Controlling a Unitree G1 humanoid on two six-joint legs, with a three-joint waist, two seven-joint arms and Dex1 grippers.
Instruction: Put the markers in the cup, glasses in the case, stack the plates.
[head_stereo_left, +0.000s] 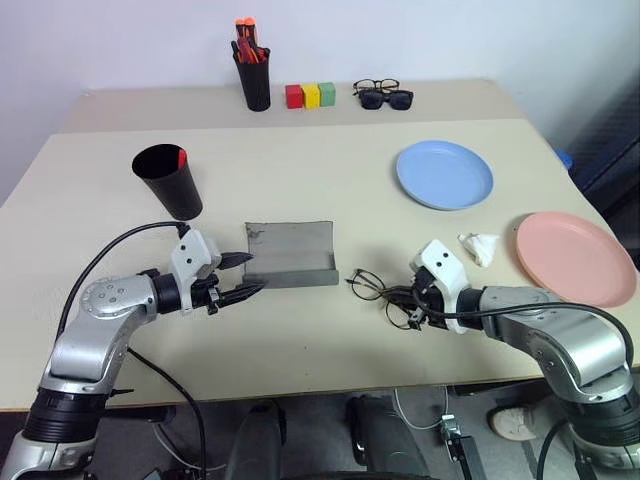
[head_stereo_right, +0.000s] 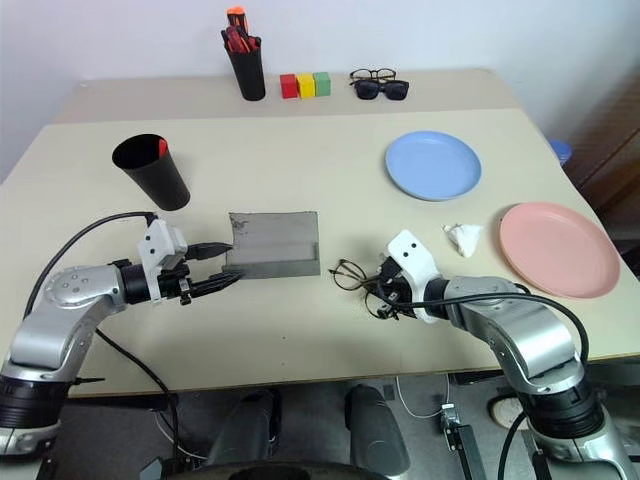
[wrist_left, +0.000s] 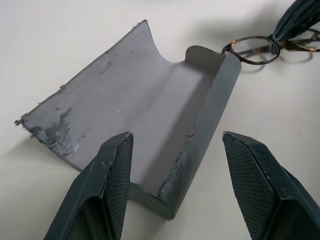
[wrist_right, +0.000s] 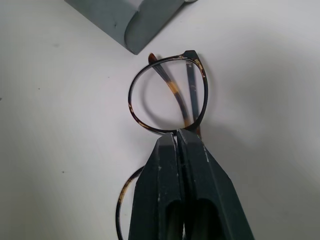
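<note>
Beige table (head_stereo_left: 300, 330), right gripper (wrist_right: 177, 137) pinching glasses (wrist_right: 167, 100), left gripper (wrist_left: 175, 165) agape

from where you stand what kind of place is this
Probably an office or lab set up for tabletop practice: a plain beige table against a bare white wall, a black pen holder of orange-red pens, and three small coloured blocks.

The right gripper (wrist_right: 177, 134) covers the bridge of the glasses (wrist_right: 167, 95), and the picture's edge cuts off the second lens. Something red in the cup (head_stereo_left: 168, 180) is mostly hidden
</note>
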